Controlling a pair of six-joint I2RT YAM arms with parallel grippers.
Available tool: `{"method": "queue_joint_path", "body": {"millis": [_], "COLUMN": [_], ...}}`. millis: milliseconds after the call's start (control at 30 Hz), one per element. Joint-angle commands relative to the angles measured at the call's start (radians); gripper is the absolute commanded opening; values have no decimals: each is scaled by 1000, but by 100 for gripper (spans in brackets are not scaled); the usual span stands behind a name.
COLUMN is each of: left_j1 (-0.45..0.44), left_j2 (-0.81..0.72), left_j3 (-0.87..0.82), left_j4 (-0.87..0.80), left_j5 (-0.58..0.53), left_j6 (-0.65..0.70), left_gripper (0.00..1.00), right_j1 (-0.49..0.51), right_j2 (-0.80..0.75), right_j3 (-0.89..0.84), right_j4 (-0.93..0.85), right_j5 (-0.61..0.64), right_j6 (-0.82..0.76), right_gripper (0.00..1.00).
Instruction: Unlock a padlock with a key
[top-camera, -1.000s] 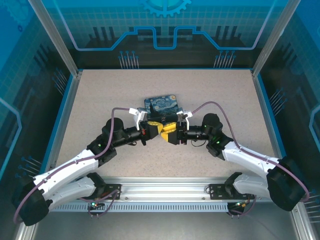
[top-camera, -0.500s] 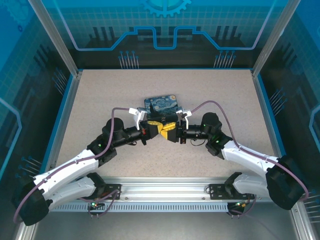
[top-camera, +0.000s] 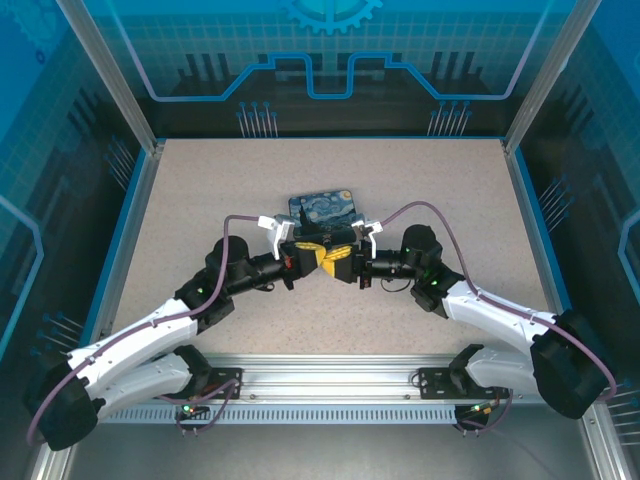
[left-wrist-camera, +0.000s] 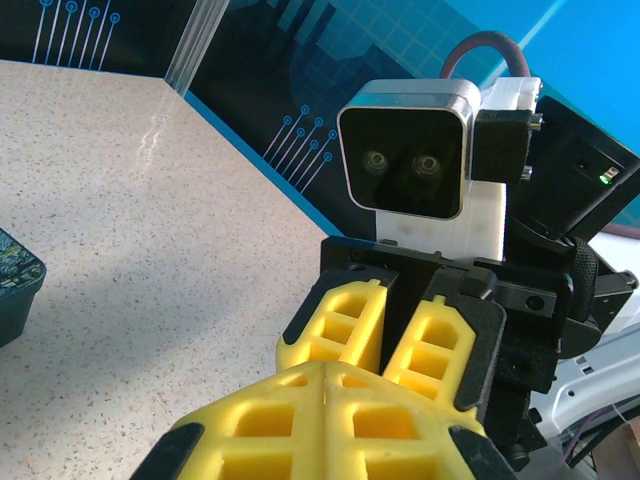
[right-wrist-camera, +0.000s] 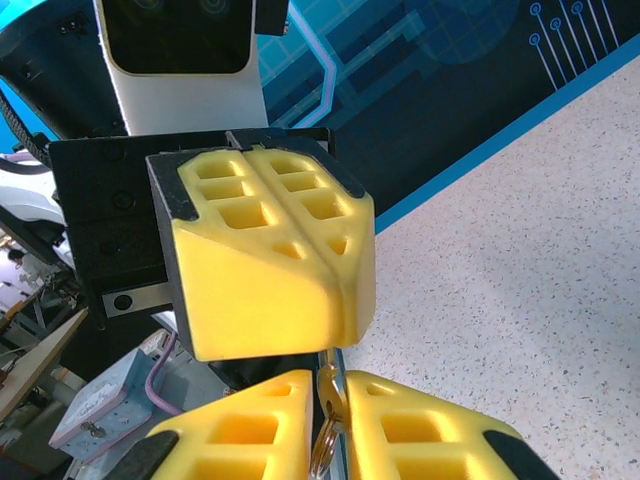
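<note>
Key handover under way.
Right claw (left-wrist-camera: 386, 342), closing on the key (right-wrist-camera: 326, 405), is tip to tip with the closed left claw (left-wrist-camera: 325, 388).

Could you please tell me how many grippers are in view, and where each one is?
2. The left gripper and the right gripper meet tip to tip above the table, just on the near side of the painted box. The right gripper is closing on a small metal key.

The left tool (left-wrist-camera: 325, 385) is seen nearest, yellow fingers pressed together. It is met tip to tip by the right tool (left-wrist-camera: 385, 340), fingers nearly closed, above the speckled desk (left-wrist-camera: 150, 200). A dark box corner (left-wrist-camera: 15, 290) is glimpsed left.
</note>
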Motion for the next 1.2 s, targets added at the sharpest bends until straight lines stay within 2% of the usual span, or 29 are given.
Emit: {"method": "queue_joint_path", "body": {"millis": [0, 200, 333, 467, 633, 800, 1167], "left_j1": [-2, -2, -3, -3, -2, -3, -3], "left_j2": [-1, -9, -15, -21, -25, -24, -23], "left_j3": [19, 8, 7, 7, 7, 5, 0], "left_j4": [8, 18, 17, 15, 14, 21, 26], "left_j5": [-46, -61, -67, -71, -69, -69, -72], "left_j6": [-8, -19, -19, -18, -18, -21, -25], "left_gripper": [0, 0, 0, 0, 0, 0, 0], "right_j1": [13, 11, 10, 10, 10, 10, 12], "right_j2": [-1, -13, -26, -39, -41, -35, -27], "right_j3": [8, 3, 1, -4, -2, 11, 9], "right_j4": [-3, -13, -35, -47, -50, -47, -45], "right_j5": [-9, -1, 8, 12, 8, -8, -14], "right_j6": [-18, -22, -36, -41, -39, -37, -39], "right_gripper": [14, 5, 3, 3, 10, 12, 9]}}
